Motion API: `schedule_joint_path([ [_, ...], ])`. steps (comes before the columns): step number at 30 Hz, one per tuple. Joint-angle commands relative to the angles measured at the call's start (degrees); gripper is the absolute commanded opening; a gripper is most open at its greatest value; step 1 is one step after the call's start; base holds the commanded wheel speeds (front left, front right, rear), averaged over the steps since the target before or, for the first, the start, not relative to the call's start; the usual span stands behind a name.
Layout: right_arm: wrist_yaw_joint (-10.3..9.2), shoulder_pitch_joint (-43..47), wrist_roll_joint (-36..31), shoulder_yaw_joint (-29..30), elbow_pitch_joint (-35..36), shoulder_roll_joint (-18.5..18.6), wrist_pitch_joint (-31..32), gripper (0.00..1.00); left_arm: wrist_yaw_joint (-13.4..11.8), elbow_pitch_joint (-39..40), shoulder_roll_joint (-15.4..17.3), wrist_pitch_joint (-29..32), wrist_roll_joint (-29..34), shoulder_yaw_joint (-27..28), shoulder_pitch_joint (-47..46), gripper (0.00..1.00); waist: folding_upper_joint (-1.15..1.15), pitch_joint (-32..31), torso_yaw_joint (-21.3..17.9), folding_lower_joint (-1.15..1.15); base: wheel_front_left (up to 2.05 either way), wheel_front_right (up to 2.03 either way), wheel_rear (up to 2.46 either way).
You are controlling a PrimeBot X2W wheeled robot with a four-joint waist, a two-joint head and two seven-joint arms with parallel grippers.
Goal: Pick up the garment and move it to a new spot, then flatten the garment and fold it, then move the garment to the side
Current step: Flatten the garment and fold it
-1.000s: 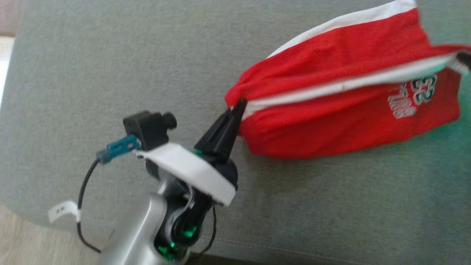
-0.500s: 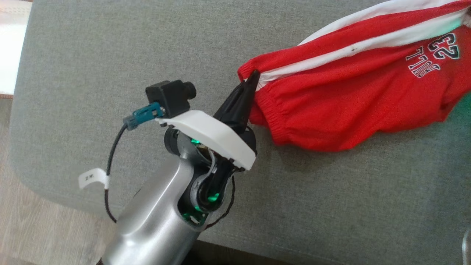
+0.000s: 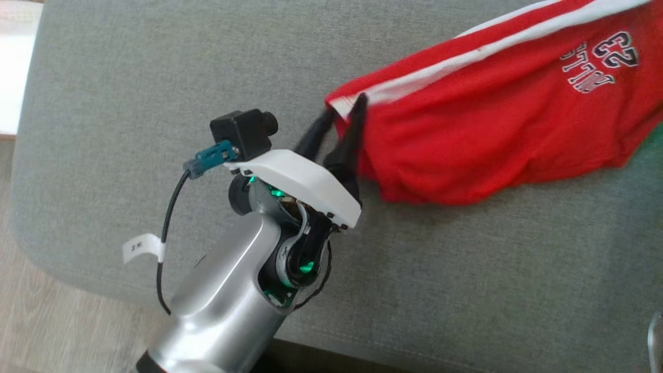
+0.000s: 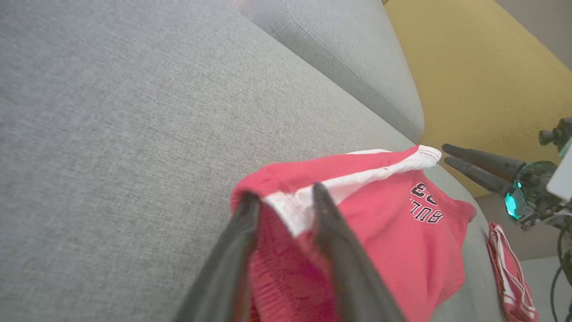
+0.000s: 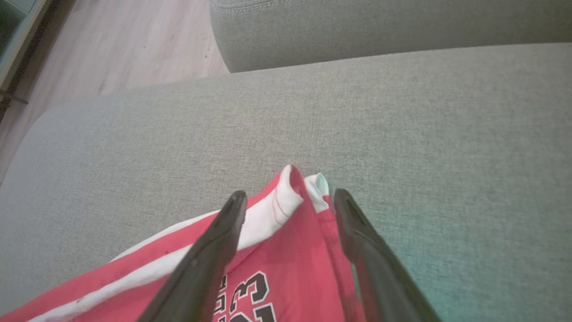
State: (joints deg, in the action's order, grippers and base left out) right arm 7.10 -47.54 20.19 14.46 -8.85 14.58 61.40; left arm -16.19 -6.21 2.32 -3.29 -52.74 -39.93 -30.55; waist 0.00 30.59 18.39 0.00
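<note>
The garment (image 3: 492,119) is a pair of red shorts with a white side stripe and a printed "23". It lies stretched across the grey sofa seat (image 3: 155,77). My left gripper (image 3: 346,106) is at its waistband end, open, with the cloth's corner loose between the parted fingers. In the left wrist view the left gripper (image 4: 283,197) straddles that corner of the garment (image 4: 402,250), and my right gripper (image 4: 444,154) hovers at the far end. In the right wrist view the right gripper (image 5: 289,199) stands open over the garment's (image 5: 290,259) hem corner.
The sofa's front edge and wooden floor (image 3: 41,321) lie at the lower left in the head view. A grey sofa arm (image 5: 380,27) rises beyond the seat. A yellow cushion (image 4: 482,76) and another red garment (image 4: 509,273) sit past the far end.
Both grippers were shut on the garment's ends and now have their fingers apart. The cloth has slackened and settled onto the seat. The camera shifted a little.
</note>
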Motion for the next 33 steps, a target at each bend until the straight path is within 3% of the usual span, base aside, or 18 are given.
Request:
schedule_joint_path([
  [1,0.39,-0.58,0.78,-1.71,2.22,-0.17,-0.46,1.0,-0.55,1.29,0.68,-0.88,0.45,1.58,-1.01,1.0,0.0,-0.29,-0.39,0.0,0.0,0.0,0.0],
  [6,0.39,1.91,3.2,-1.96,5.23,-0.24,-3.59,1.0,-2.95,1.57,2.83,-3.85,3.67,1.77,0.66,1.0,0.0,-2.07,-2.14,0.0,0.0,0.0,0.0],
  [8,0.39,4.2,2.92,-3.85,7.15,1.41,-3.39,1.0,-4.46,2.96,4.42,-5.52,5.92,1.56,1.97,1.0,0.0,-2.73,-3.01,0.0,0.0,0.0,0.0],
  [12,0.39,9.69,3.9,-6.42,10.09,3.83,-0.79,1.0,-8.27,6.19,8.31,-9.35,13.48,0.02,4.78,1.0,0.0,-4.16,-4.07,0.0,0.0,0.0,0.0],
  [17,0.39,12.34,3.18,-6.91,11.18,4.4,1.46,1.0,-11.33,9.21,9.81,-11.49,22.87,-1.38,8.14,1.0,0.0,-3.91,-3.62,0.0,0.0,0.0,0.0],
  [22,0.39,10.39,-0.51,-6.45,8.67,4.16,1.91,1.0,-10.37,11.76,7.12,-11.68,28.48,-0.17,10.28,1.0,0.0,-1.92,-1.5,0.0,0.0,0.0,0.0],
  [30,0.39,9.28,-5.81,-5.95,0.18,2.85,0.92,1.0,-5.59,12.44,2.97,-11.7,33.28,4.18,13.48,1.0,0.0,-1.08,1.63,0.0,0.0,0.0,0.0],
  [31,0.39,9.41,-5.55,-6.02,-0.37,2.53,0.84,0.76,-5.01,12.46,2.72,-11.7,33.81,4.82,13.98,1.0,0.0,-1.27,1.69,0.0,0.0,0.0,0.0],
  [32,0.39,9.55,-5.29,-6.1,-0.73,2.24,0.69,0.0,-4.5,12.36,2.51,-11.7,34.26,5.54,14.59,1.0,0.0,-1.49,1.63,0.0,0.0,0.0,0.0],
  [33,0.39,9.75,-5.04,-6.21,-0.93,2.05,0.53,0.0,-4.01,12.23,2.33,-11.7,34.67,6.3,15.2,1.0,0.0,-1.73,1.44,0.0,0.0,0.0,0.0],
])
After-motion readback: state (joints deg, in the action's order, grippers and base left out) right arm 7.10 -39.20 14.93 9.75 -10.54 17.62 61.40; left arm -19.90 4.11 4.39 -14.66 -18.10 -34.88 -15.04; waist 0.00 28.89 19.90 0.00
